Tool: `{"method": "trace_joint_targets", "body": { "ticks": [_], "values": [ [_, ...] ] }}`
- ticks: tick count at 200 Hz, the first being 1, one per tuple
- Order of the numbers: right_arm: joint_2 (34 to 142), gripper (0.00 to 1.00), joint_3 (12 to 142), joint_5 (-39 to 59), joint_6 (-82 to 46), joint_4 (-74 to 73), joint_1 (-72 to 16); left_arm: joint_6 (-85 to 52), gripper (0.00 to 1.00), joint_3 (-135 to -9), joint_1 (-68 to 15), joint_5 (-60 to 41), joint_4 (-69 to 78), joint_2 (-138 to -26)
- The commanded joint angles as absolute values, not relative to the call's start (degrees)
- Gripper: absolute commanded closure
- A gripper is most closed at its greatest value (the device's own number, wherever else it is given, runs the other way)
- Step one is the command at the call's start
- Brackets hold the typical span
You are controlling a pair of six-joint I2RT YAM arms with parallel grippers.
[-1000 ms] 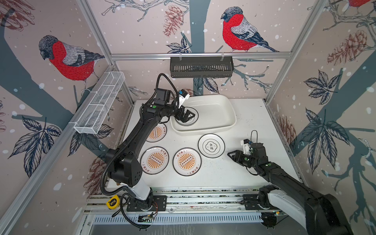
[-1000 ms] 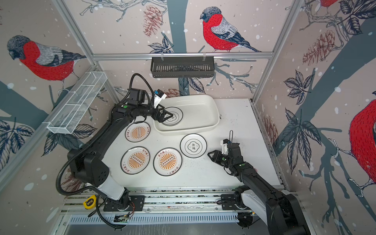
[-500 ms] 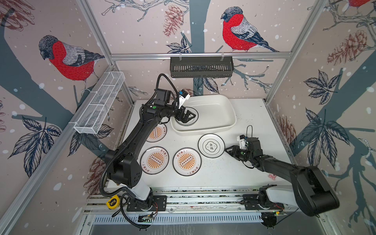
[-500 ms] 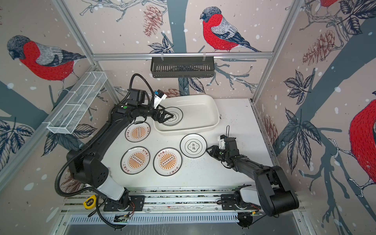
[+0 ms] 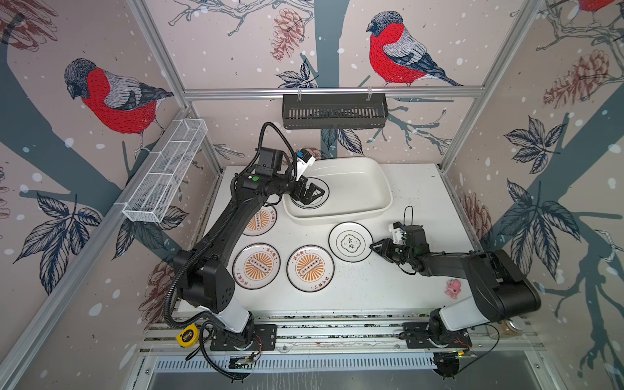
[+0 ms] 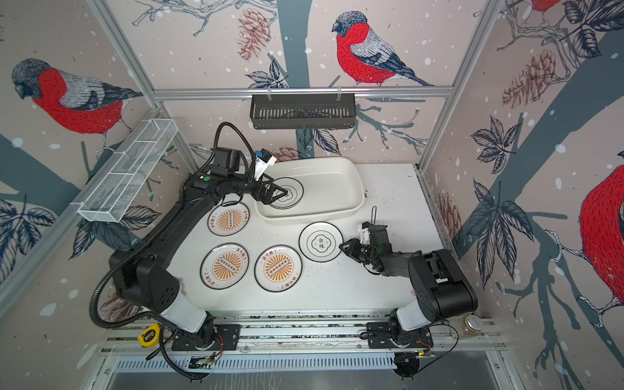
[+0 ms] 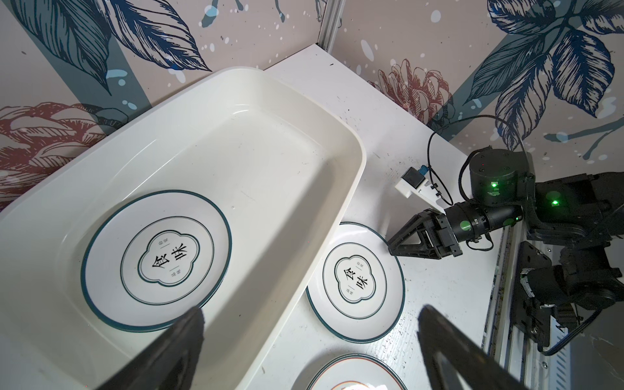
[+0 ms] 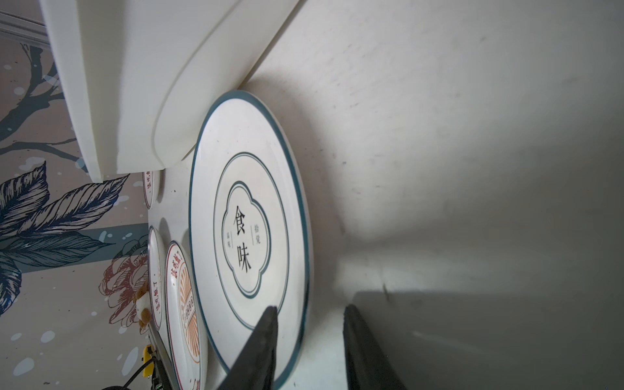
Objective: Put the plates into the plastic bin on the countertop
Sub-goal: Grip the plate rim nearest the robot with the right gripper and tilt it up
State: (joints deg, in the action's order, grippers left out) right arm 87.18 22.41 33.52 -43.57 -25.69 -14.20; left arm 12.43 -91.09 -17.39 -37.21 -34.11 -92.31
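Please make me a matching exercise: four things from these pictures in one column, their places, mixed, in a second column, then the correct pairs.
Things:
1. black slotted rack
2. white wire mesh basket
3. yellow tape measure
4. large cream-white plastic bin

Places:
A. on the white countertop, one round white plate inside
B. hanging from the silver back bar
C. mounted high on the left side
D. on the front metal rails

Pairs: 1-B, 2-C, 3-D, 4-A

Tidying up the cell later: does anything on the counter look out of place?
A small pink object lies stray on the countertop beside the right arm. Dark specks dot the surface by the plastic bin.
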Motion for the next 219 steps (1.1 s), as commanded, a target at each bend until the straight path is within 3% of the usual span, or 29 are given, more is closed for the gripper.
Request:
{"method": "trace_joint_targets", "body": {
  "ticks": [1, 219],
  "values": [
    [88.9, 0.65, 23.2, 34.4, -44.4, -28.2, -14.5, 13.6, 0.02, -91.1, -17.4, -37.4, -35.0, -91.8],
    [94.4, 0.87, 22.7, 33.5, -46.8, -31.9, -14.2, 13.6, 0.02, -89.9, -17.4, -37.9, -34.5, -90.3]
  ]
}}
